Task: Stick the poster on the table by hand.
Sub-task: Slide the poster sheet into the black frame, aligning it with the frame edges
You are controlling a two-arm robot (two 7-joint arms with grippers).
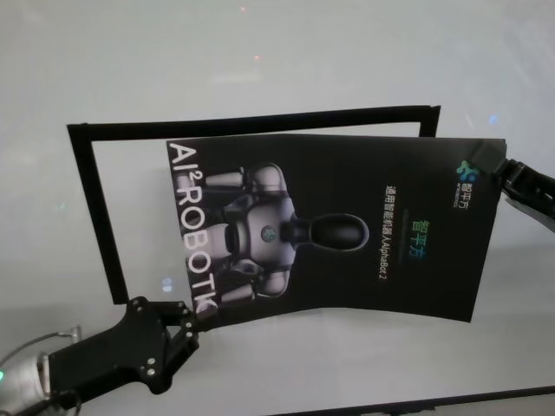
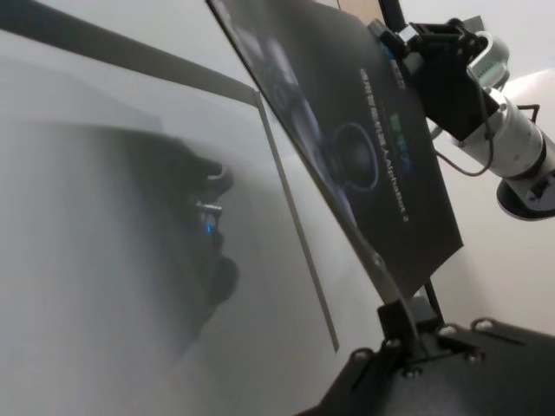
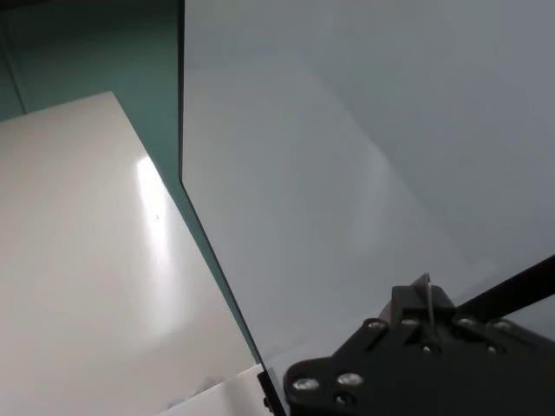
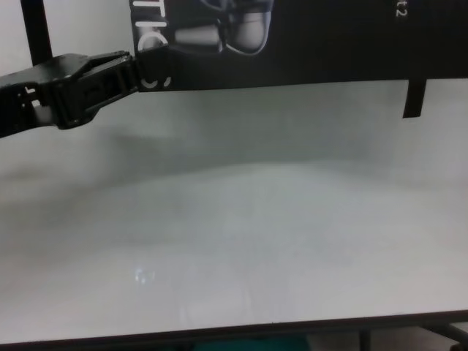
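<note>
Above the table [image 1: 260, 69], my left gripper [image 1: 192, 322] pinched the poster [image 1: 347, 234]; the right gripper [image 1: 496, 166] apparently clamped its opposite corner. I judged both should lower evenly, keeping it taut.

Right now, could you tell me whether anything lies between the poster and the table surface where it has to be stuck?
Nothing visible does. The poster hangs between the left pincer and right pincer above bare table; only the black tape frame lies below.
</note>
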